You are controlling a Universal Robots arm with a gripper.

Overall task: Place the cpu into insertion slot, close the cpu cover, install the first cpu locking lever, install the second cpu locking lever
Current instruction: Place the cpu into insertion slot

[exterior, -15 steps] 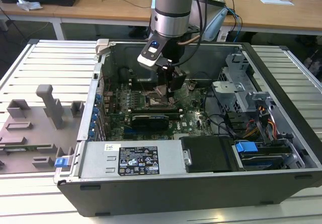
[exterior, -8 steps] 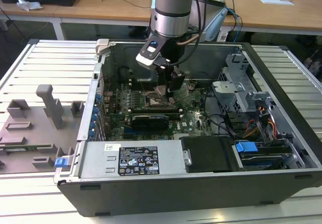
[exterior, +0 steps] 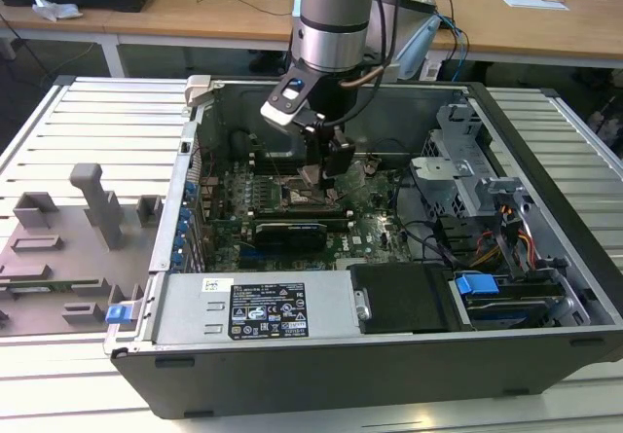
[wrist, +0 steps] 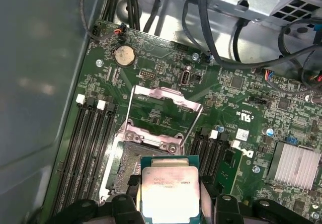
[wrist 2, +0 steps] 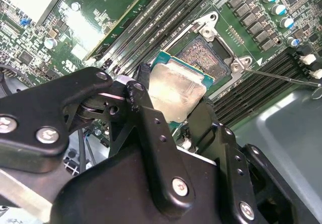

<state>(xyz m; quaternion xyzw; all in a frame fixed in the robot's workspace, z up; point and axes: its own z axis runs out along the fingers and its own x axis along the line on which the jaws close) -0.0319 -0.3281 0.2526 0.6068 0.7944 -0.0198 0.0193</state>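
Slatted grey metal table outside, open computer case on it, and I'm down over the green circuit board. My gripper has its black fingers clamped on the edges of the cpu, a flat square chip with a smeared pale silver top, held partly over the insertion slot, a dark square with a silver rim. The cpu cover, a thin silver frame, stands flipped open.
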